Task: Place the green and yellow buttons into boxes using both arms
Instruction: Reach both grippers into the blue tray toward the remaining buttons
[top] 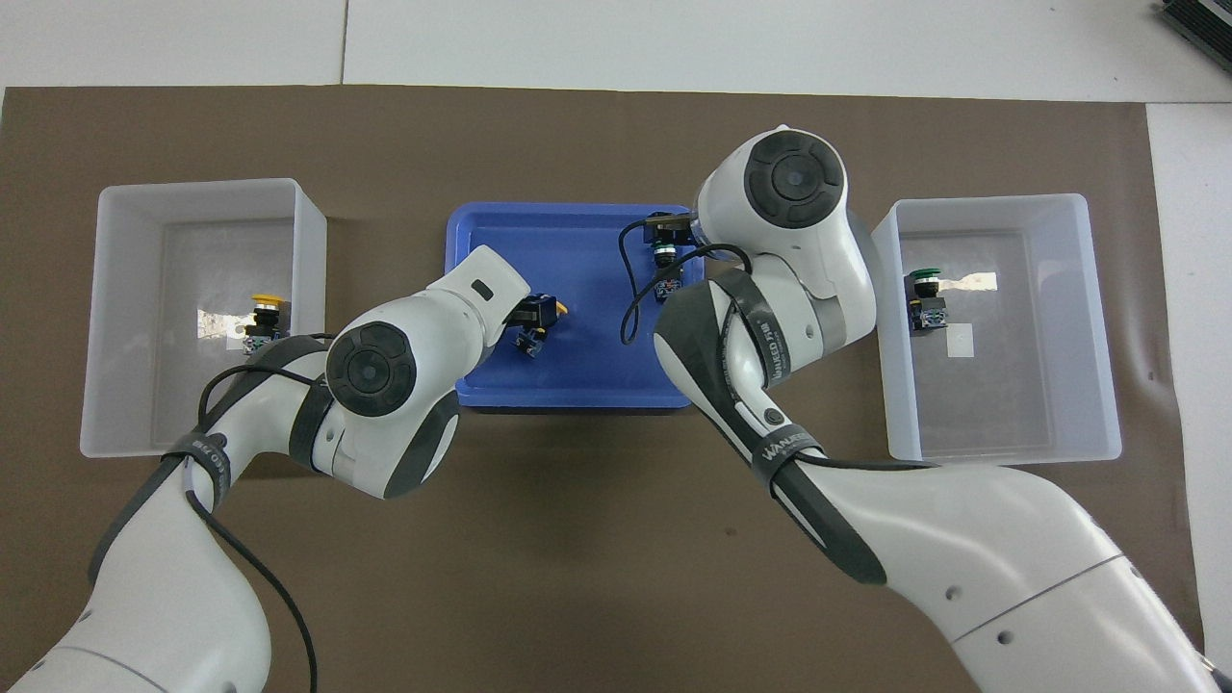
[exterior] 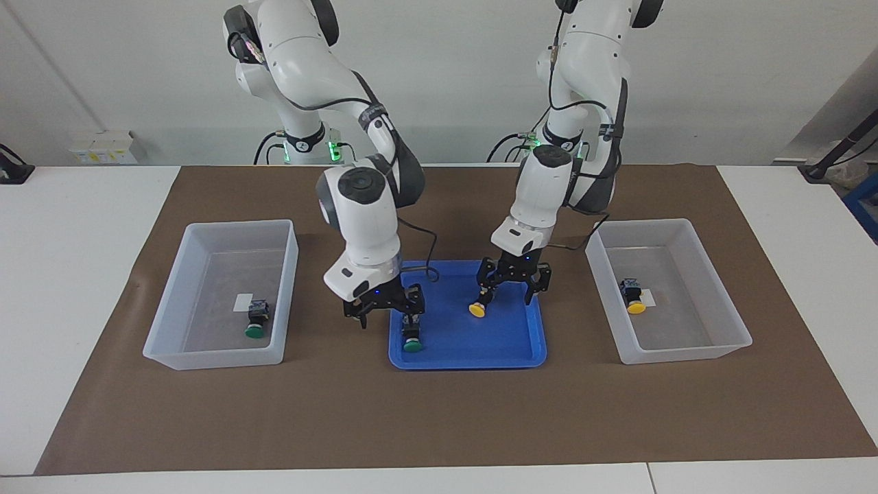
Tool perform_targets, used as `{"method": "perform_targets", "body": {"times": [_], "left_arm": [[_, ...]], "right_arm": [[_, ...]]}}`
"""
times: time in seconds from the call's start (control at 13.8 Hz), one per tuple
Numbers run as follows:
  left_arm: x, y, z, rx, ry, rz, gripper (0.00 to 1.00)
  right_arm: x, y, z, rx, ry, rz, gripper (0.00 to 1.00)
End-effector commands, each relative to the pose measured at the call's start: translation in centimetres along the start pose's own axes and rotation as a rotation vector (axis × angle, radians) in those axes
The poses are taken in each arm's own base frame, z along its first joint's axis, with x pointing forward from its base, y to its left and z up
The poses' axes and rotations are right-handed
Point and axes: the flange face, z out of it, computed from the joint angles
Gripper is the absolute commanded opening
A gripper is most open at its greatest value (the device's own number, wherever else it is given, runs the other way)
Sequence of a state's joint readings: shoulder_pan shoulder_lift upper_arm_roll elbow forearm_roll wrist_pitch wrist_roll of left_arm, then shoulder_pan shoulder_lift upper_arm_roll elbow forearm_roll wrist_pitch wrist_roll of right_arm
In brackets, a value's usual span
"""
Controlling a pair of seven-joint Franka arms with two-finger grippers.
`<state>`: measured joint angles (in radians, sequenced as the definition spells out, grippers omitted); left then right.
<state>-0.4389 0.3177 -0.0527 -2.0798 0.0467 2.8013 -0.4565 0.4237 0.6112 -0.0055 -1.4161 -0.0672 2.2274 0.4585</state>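
Observation:
A shallow blue tray (exterior: 473, 343) lies mid-table with two buttons in it. My right gripper (exterior: 386, 319) is open and well above the tray, over a green button (exterior: 411, 343) but not yet down at it. My left gripper (exterior: 507, 296) is open and low over the tray, one finger right at a yellow button (exterior: 478, 309), also in the overhead view (top: 551, 313). The box (exterior: 206, 360) at the right arm's end holds a green button (exterior: 255, 329). The box (exterior: 686, 353) at the left arm's end holds a yellow button (exterior: 635, 306).
A brown mat (exterior: 439, 418) covers the white table under the tray and both boxes. A cable trails from the right wrist over the tray. Each box bears a small white sticker (exterior: 243, 302).

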Motion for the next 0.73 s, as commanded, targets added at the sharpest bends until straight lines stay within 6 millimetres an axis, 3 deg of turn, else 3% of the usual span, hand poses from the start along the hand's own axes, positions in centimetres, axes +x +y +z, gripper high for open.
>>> {"method": "perform_targets", "body": {"times": [0.0,0.07,0.51,0.65], "left_arm": [[-0.3,0.4,0.4,0.0,0.003,-0.007,1.0],[-0.6,0.8,0.5,-0.001,-0.001,-0.008,1.0],[-2.2,2.9,0.6,-0.009,-0.019,-0.065,1.0],[-3.2,2.5,1.0,0.001,-0.04,-0.062,1.0]], "right_arm": [[-0.1,-3.2,0.9,-0.01,-0.003,-0.023,0.89],[-0.4,-3.8,1.0,-0.014,0.006,-0.039,0.89],[-2.8,-3.1,3.2,-0.093,-0.027,-0.105,0.88],[-3.3,-3.0,3.8,-0.088,-0.012,-0.11,0.87]]}}
